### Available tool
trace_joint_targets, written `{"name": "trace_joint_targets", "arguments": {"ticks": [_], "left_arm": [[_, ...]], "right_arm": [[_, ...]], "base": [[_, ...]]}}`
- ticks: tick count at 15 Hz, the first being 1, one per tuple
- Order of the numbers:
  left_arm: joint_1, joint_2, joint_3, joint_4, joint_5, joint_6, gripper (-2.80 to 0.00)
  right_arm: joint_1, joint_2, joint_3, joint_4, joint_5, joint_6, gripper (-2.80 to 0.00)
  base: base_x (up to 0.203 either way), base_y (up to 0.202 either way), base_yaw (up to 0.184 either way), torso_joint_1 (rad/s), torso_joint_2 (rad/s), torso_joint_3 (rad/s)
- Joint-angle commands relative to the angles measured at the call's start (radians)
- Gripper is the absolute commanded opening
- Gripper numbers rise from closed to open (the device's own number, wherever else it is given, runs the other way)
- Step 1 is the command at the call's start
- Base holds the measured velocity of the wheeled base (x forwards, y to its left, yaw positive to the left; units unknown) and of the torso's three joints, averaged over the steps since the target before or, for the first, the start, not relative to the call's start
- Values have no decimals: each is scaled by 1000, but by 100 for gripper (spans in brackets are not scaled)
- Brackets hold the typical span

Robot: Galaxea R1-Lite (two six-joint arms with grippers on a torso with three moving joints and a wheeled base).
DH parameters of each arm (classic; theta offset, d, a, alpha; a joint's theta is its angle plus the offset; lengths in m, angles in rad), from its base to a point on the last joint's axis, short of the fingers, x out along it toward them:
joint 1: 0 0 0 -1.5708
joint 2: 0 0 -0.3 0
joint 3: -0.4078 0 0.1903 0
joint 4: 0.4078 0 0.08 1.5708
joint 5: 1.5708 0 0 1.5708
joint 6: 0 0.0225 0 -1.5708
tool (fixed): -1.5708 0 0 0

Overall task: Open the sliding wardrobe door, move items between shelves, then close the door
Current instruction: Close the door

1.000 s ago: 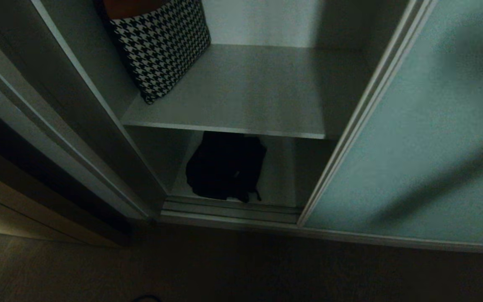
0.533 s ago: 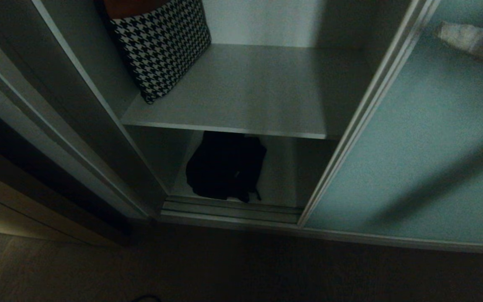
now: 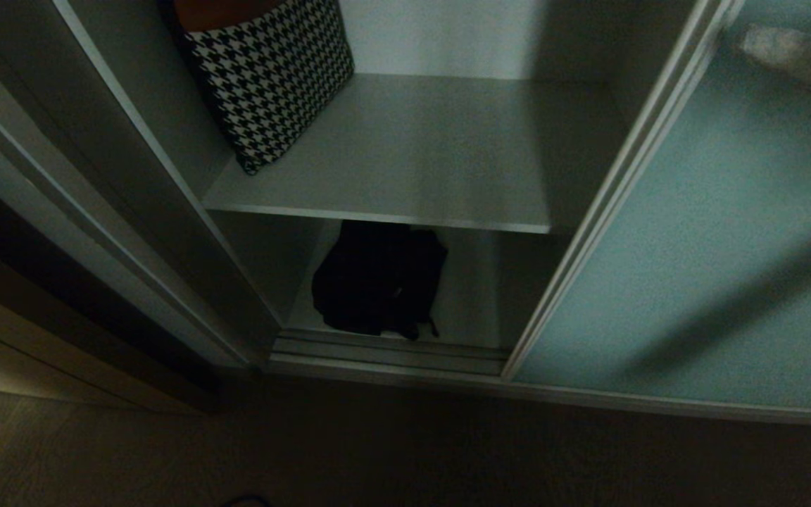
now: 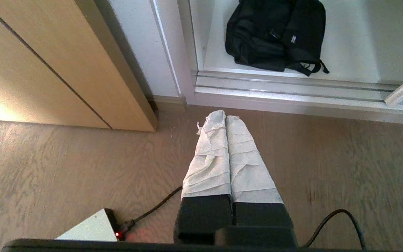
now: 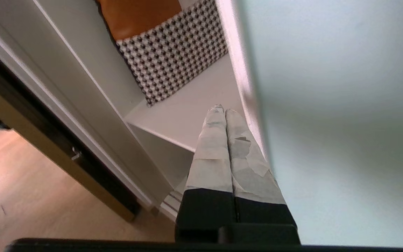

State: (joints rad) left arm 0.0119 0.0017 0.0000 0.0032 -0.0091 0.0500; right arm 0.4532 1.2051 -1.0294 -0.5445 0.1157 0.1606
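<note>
The sliding wardrobe door (image 3: 701, 232) is standing pushed over to the right, leaving the left part of the wardrobe open. Inside, a black bag (image 3: 377, 282) is lying on the bottom shelf (image 3: 465, 296), close to the front track, under the upper shelf (image 3: 412, 155). A houndstooth-patterned cushion (image 3: 272, 77) is leaning at the left back corner of that upper shelf. The right gripper (image 5: 221, 110) is hanging high in front of the door's pale teal panel, just beside its metal frame edge, with its wrapped fingers (image 5: 213, 147) pressed together and holding nothing. The left gripper (image 4: 225, 117) is pointing down over the wooden floor (image 4: 65, 168) in front of the wardrobe, near the bag, its fingers (image 4: 210, 157) likewise pressed together and empty.
</note>
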Motion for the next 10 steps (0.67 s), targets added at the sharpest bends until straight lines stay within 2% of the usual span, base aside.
{"name": "trace_joint_targets", "arguments": {"ticks": [1,10], "left_arm": [[0,1,0,0,0,1,-280],[0,1,0,0,0,1,-280]], "right_arm": [[-13,-25,0,-3,-1,3,-280],[-74,64,-4,-9,-28,6,-280]], "base": [[0,0,0,0,0,0],[0,0,0,0,0,0]]}}
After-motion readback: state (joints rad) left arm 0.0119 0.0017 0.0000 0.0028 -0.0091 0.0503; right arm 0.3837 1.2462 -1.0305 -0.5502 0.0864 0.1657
